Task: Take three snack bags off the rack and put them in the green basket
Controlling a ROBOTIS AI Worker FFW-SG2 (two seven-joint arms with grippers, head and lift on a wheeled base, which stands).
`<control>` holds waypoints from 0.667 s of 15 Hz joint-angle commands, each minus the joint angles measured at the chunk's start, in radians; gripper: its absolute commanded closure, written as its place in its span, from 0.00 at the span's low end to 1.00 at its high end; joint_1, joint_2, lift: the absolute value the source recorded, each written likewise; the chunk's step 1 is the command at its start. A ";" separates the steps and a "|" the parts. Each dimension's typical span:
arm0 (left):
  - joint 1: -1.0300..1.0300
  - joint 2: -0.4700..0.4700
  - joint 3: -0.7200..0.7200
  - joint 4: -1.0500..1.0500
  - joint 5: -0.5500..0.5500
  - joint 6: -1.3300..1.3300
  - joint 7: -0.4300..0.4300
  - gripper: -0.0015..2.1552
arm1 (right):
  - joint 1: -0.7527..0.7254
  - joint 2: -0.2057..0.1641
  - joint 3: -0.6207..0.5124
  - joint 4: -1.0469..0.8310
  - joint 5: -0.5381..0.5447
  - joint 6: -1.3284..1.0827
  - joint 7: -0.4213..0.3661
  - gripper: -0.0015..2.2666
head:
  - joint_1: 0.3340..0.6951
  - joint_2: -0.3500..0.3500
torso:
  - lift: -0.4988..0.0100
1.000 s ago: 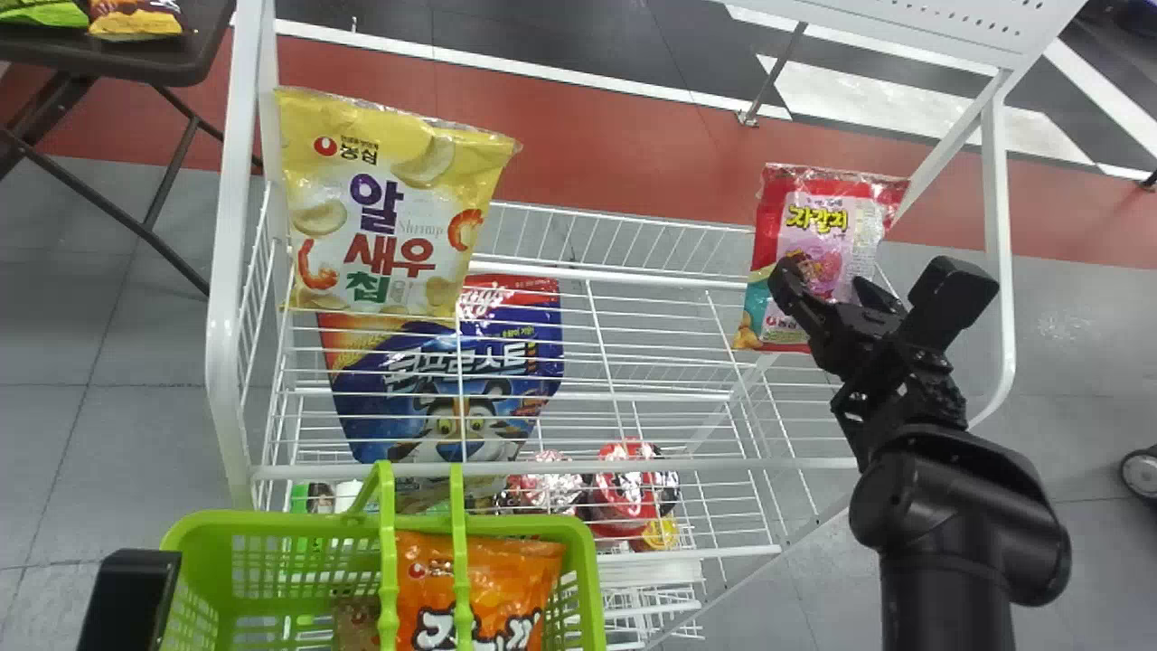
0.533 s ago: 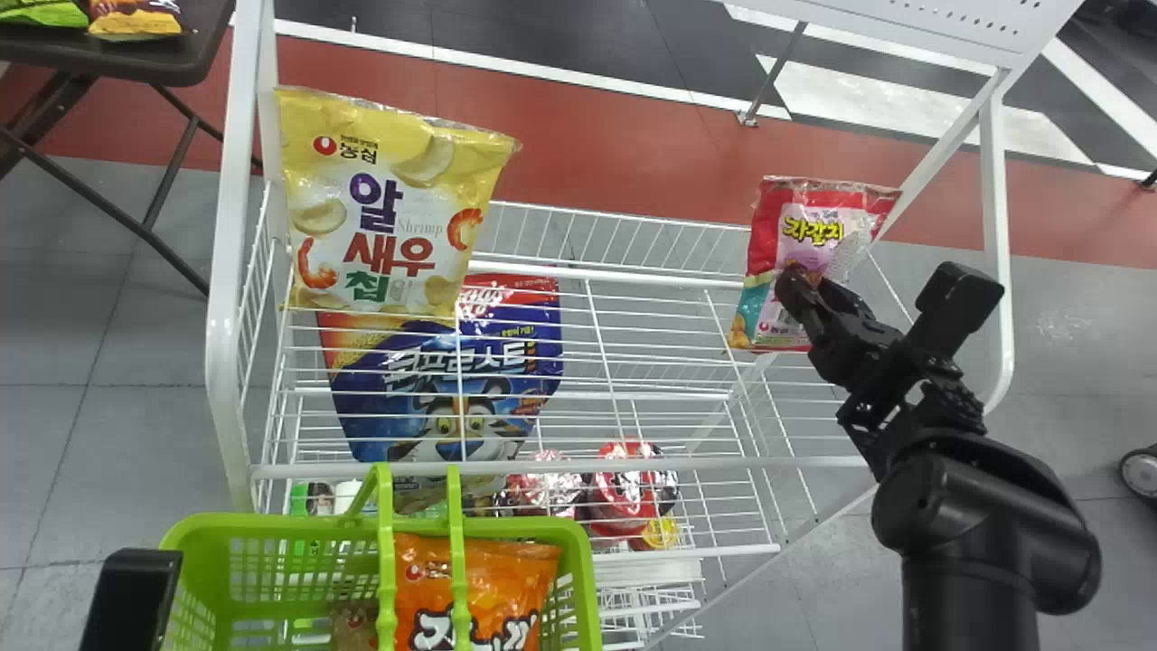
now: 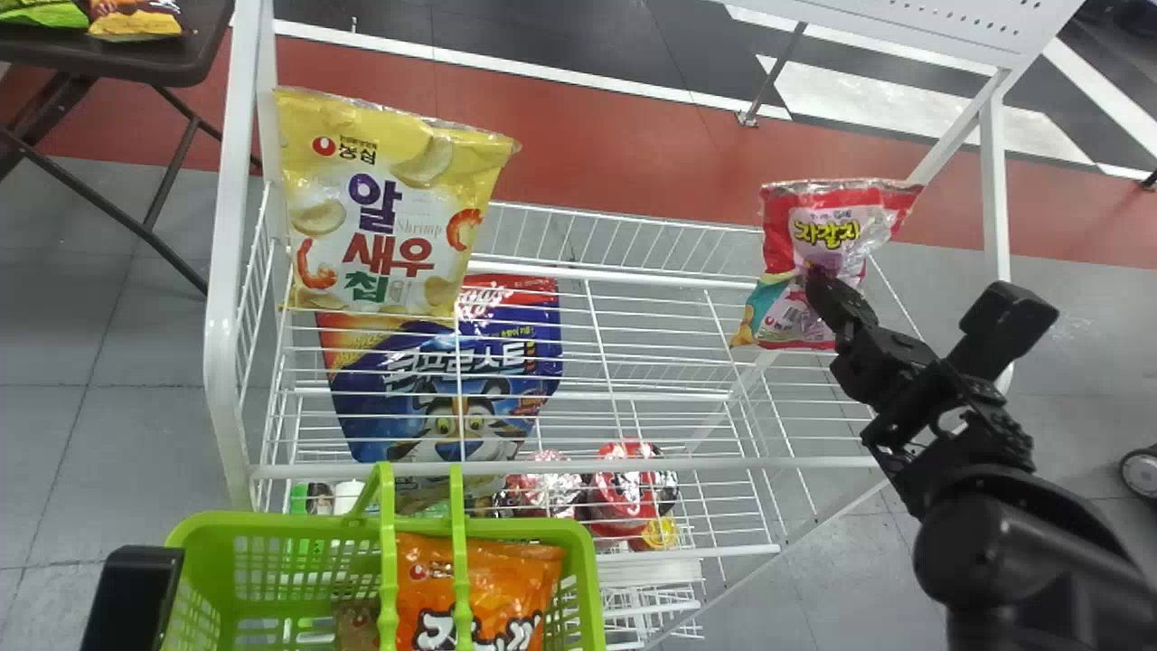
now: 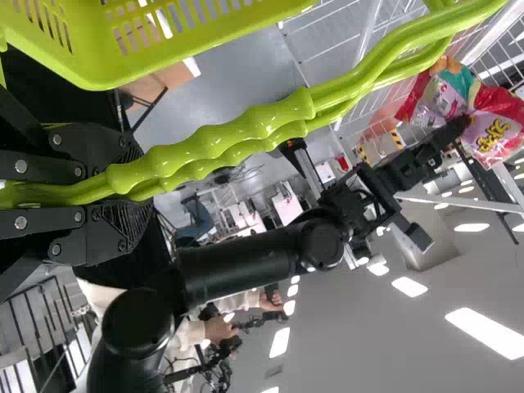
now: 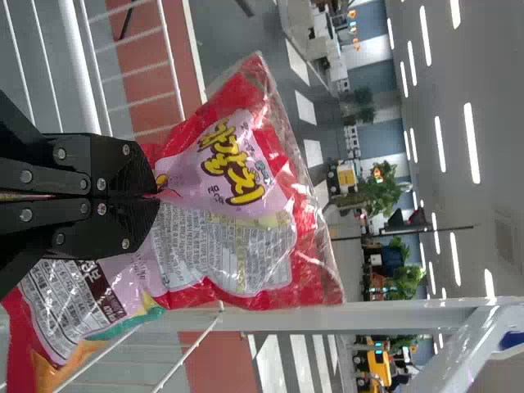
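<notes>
Right gripper (image 3: 818, 278) closed tight, red-and-pink snack bag (image 3: 827, 237) pinched mid-body between its tips, ends flaring past them, at white wire rack's (image 3: 624, 465) right end; shelf contact hard to judge.

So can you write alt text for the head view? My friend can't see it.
The robot's right gripper pinches a red-and-pink snack bag near the right end of a white wire rack. A yellow snack bag stands at the rack's left; below, a green basket holds an orange bag.
</notes>
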 commanded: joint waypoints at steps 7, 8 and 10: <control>-0.002 0.002 0.009 -0.001 0.005 0.000 -0.002 0.77 | 0.251 0.090 -0.122 -0.586 -0.306 0.810 0.095 0.99 | 1.00 0.00 | 0.94; 0.000 0.000 0.009 -0.001 0.005 0.000 -0.002 0.77 | 0.251 0.092 -0.159 -0.618 -0.367 0.988 0.108 0.99 | 1.00 0.00 | 0.94; 0.003 -0.005 0.009 0.003 0.006 -0.003 -0.002 0.77 | 0.251 0.092 -0.201 -0.655 -0.444 1.094 0.125 0.99 | 1.00 0.00 | 0.94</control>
